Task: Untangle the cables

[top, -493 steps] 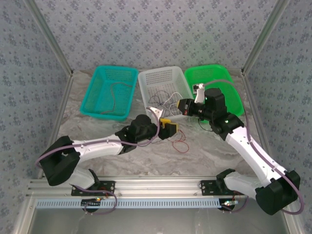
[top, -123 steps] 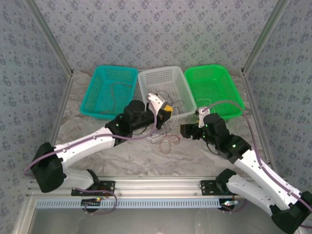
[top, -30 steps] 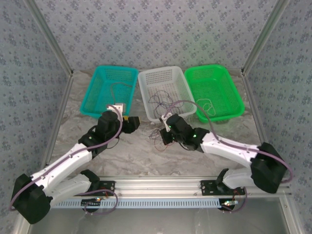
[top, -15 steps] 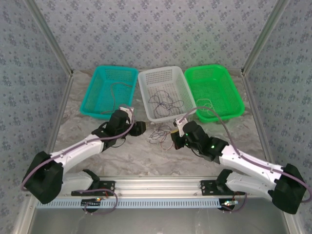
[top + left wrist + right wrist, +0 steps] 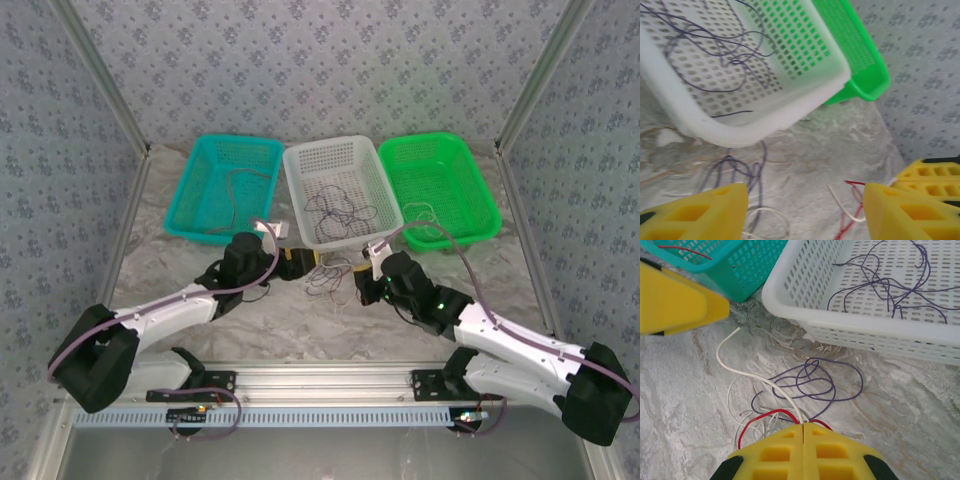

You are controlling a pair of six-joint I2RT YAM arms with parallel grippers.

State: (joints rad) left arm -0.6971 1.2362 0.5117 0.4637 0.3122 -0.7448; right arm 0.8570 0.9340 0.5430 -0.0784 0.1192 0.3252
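Low in the frame's centre, the right tool (image 5: 803, 432) is pinching light, limp cables (image 5: 760, 380) mid-strand; the left tool (image 5: 804, 196) is hovering spread.

**A robot test cell in a lab**

Patterned backdrop sheets (image 5: 330, 60) hang between bare aluminium posts (image 5: 108, 80), closing in a marble-print table (image 5: 300, 325) from 9 through 12 to 3 o'clock. Two robot arms (image 5: 170, 305) are bolted to a metal rail (image 5: 330, 380) at 6 o'clock. Three plastic baskets (image 5: 440, 180) line up at 12, with loose cables (image 5: 325, 280) lying mid-table.
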